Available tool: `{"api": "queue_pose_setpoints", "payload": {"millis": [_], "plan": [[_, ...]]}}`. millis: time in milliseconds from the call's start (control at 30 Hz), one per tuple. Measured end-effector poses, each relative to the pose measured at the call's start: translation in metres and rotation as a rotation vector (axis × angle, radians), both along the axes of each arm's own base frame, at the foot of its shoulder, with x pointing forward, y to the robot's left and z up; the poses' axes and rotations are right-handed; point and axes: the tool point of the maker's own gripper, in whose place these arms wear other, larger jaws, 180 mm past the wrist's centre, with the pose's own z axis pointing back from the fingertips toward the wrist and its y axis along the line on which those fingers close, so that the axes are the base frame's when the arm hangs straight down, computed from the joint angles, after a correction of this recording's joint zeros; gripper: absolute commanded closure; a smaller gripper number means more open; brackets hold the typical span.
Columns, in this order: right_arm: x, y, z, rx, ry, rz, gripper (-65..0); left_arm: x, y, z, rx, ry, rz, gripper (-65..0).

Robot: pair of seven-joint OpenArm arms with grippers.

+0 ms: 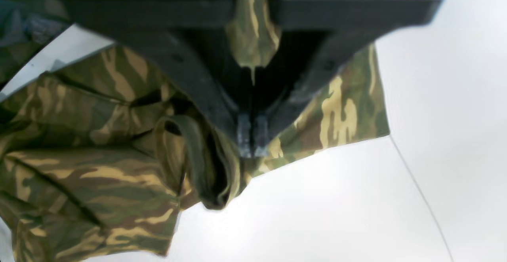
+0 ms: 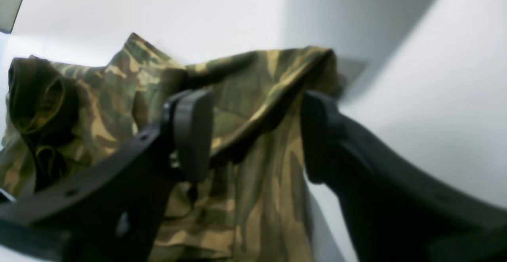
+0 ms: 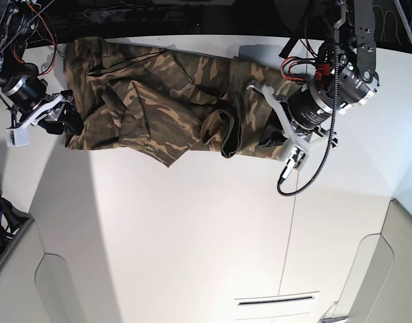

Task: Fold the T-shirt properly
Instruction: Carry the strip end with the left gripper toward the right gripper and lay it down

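Observation:
The camouflage T-shirt (image 3: 152, 94) lies crumpled in a long band across the far part of the white table (image 3: 192, 229). Its collar (image 1: 198, 163) forms a dark loop just left of my left gripper (image 1: 251, 143). That gripper is shut with its tips pressed together above the shirt's edge, and a strip of fabric shows between the fingers higher up. In the base view the left gripper (image 3: 265, 131) sits at the shirt's right end. My right gripper (image 2: 255, 135) stands open, with a raised fold of the T-shirt (image 2: 253, 80) between its fingers (image 2: 194, 131). In the base view the right gripper (image 3: 61, 120) is at the shirt's left end.
A black cable (image 3: 313, 168) hangs from the left arm over the table. A thin seam (image 3: 292, 222) runs down the tabletop. Wires and dark equipment (image 3: 17, 27) crowd the far left corner. Pale panels (image 3: 387, 269) border the table's near corners.

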Motion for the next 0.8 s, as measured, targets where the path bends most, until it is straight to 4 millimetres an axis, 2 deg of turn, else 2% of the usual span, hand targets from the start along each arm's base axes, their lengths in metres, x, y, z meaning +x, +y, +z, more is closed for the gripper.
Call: {"api": "queue_pose_setpoints", "payload": {"millis": [167,300,467,600,800], "plan": [[-0.001,-0.004,0.0,-0.001,0.0,-0.011,-34.5,-0.009,-0.007,-0.047,-0.017,0.128,-0.012,0.0],[-0.002,-0.012,0.002,-0.008,-0.004,-0.034,-34.5,-0.013,0.002,-0.077,-0.02,0.2,0.043,0.0],[-0.002,-0.012,0.002,-0.008,-0.005,-0.036,-34.5,-0.009,-0.003,-0.075,-0.05,0.187,0.054,0.0],[-0.001,-0.011,0.003,0.005,-0.011,-0.036,-34.5,-0.001,-0.031,-0.064,-0.139,0.163,0.042,0.0],[-0.006,-0.016,0.001,-0.003,0.014,-0.044,-34.5,-0.001,-0.068,-0.053,-0.259,0.171,0.017,0.0]]}}
